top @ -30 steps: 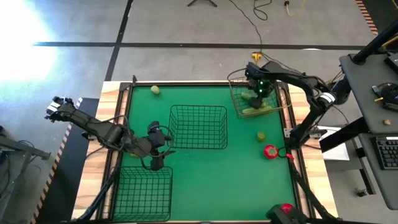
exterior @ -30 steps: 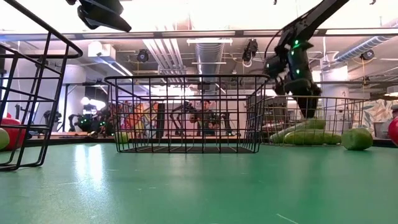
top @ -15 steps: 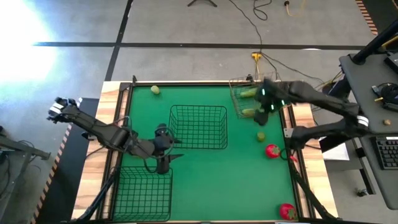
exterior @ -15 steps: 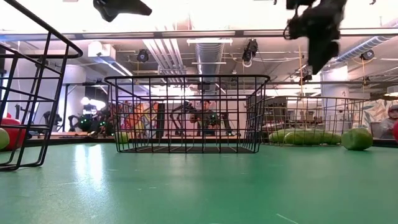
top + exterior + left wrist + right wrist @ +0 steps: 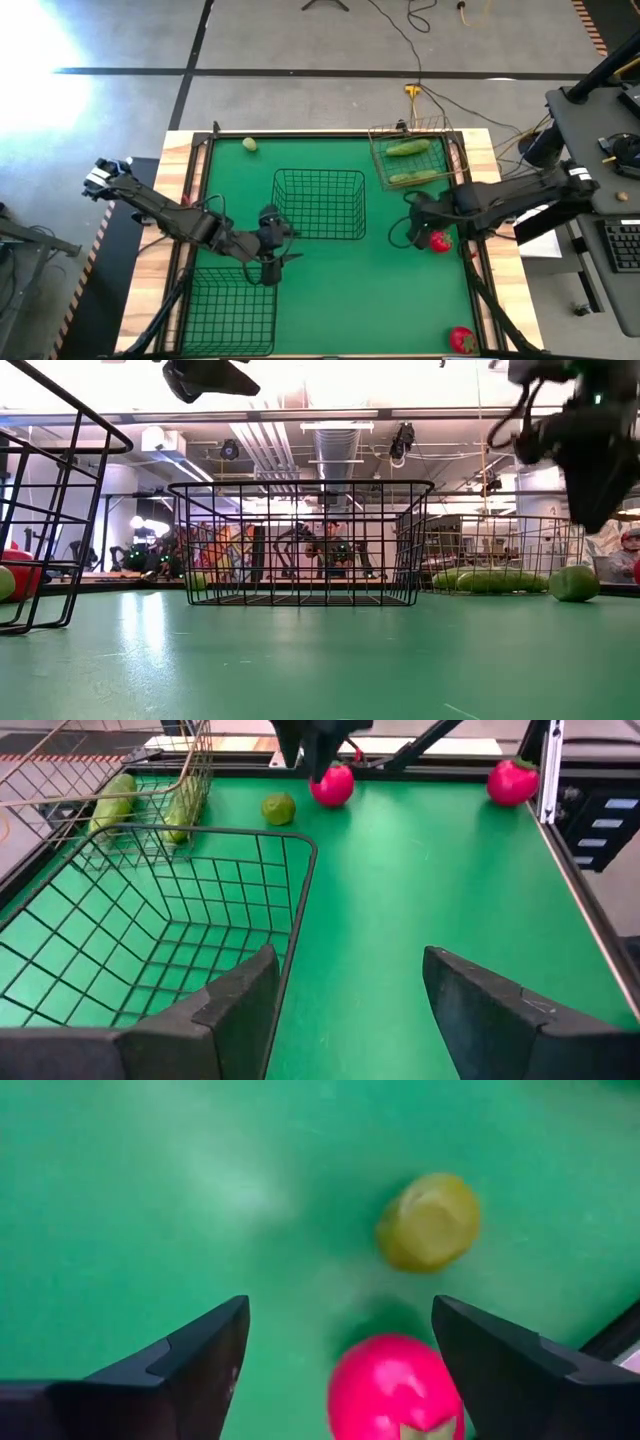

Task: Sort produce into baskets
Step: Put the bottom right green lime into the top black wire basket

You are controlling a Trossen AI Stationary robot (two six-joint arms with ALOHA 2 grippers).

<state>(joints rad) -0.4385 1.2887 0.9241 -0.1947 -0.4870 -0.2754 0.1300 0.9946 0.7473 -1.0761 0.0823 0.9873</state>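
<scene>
My right gripper (image 5: 418, 226) is open and empty, pointing down above a pale yellow-green fruit (image 5: 430, 1222) and a red tomato (image 5: 395, 1390) that lie on the green mat near the right edge. The tomato also shows in the high view (image 5: 437, 241). Two cucumbers (image 5: 408, 148) lie in the tan wire basket (image 5: 380, 165) at the far right. My left gripper (image 5: 272, 252) is open and empty, raised between the middle dark basket (image 5: 320, 205) and the near-left dark basket (image 5: 230, 310). Another yellow-green fruit (image 5: 249, 144) lies at the far left. Another tomato (image 5: 461, 340) lies at the near right.
The middle dark basket's rim (image 5: 300, 850) stands just ahead of my left gripper. A wooden frame (image 5: 470, 200) borders the mat. The mat between the middle basket and the right-hand produce (image 5: 385, 270) is bare.
My right gripper has risen out of the tan basket, leaving both cucumbers lying in it. It has then gone toward the table's near edge and come down over the yellow-green fruit and the tomato. My left gripper has drifted a little toward the table's right.
</scene>
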